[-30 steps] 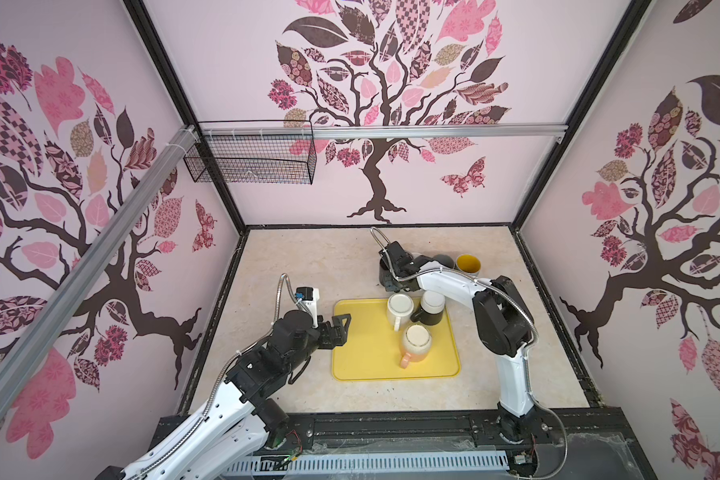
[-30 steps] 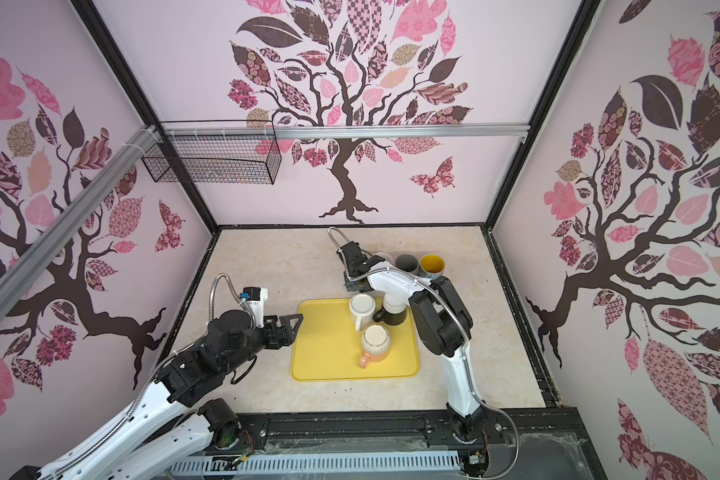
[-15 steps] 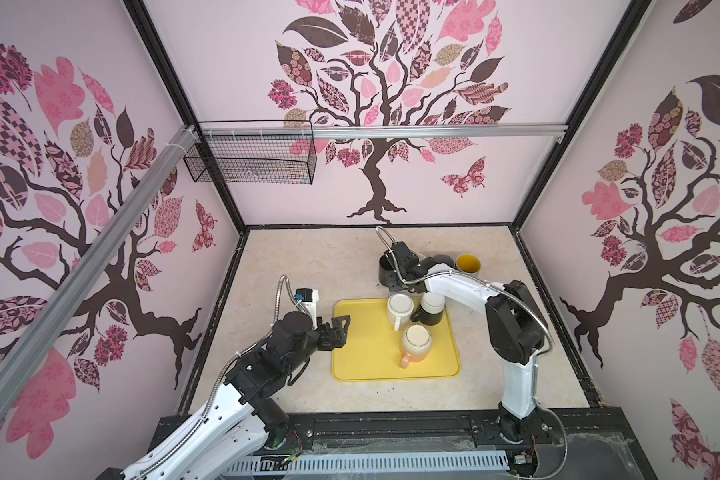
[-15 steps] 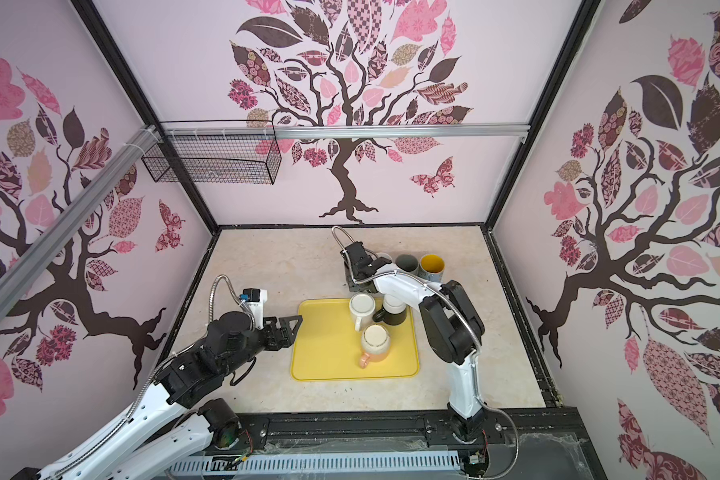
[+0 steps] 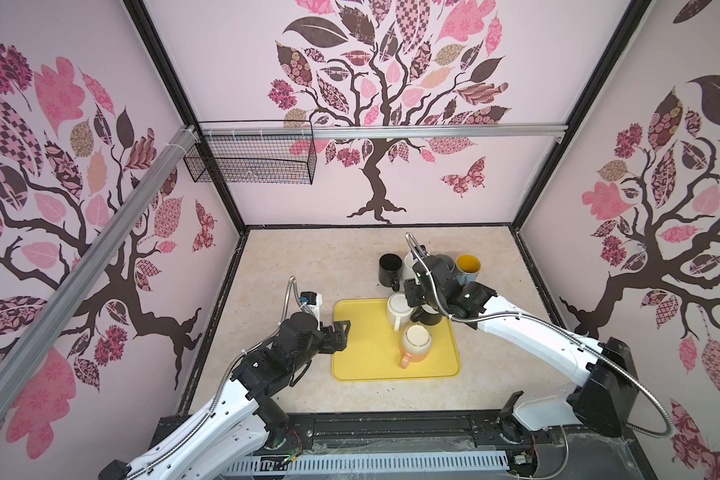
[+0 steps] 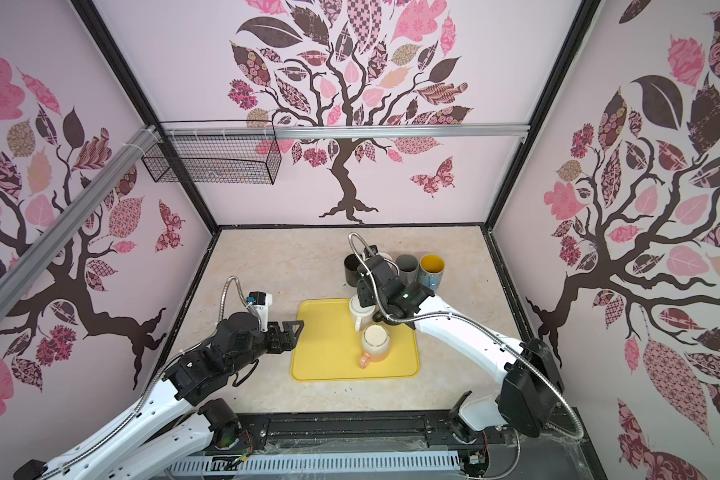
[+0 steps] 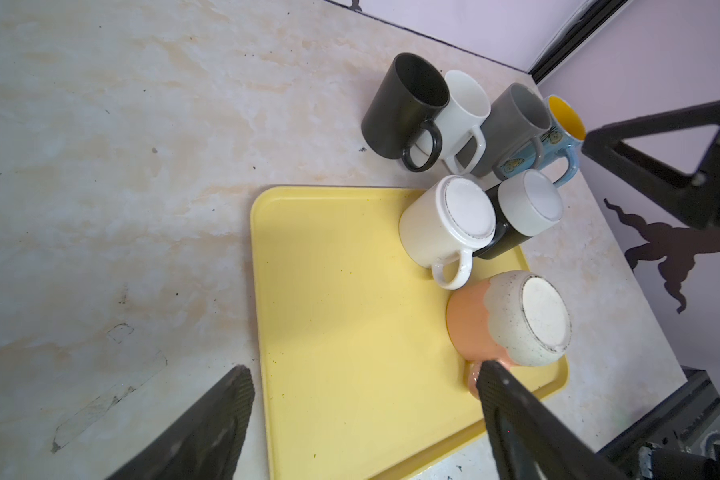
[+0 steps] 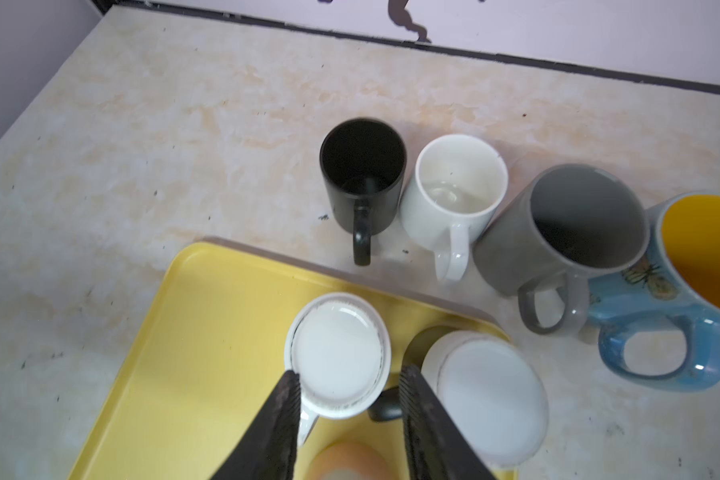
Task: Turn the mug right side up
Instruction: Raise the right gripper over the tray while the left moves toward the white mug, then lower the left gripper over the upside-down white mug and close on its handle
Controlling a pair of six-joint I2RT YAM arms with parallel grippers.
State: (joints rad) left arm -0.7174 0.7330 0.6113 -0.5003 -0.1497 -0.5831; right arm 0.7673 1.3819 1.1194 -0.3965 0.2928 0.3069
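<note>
Mugs tell the story here: four upright mugs [image 8: 454, 187] stand in a row just off the tray's [image 5: 362, 361] far edge, handles turned toward it. That reads as finished work parked out of the way, while three more sit base-up on the tray, not yet turned. The white mug [image 8: 337, 353] and black mug [image 7: 504, 241] crowd together at the tray's far right corner, and the orange mug [image 7: 470, 328] sits just nearer, by the right rim. The right gripper [image 8: 349, 371] hangs above that corner pair, jaws partway apart and holding nothing. The gap lies over the white mug's edge and the black mug's handle, so I cannot tell which it means to take. The left gripper [image 7: 362, 368] hovers wide open and empty over the tray's left edge, probably kept clear.
</note>
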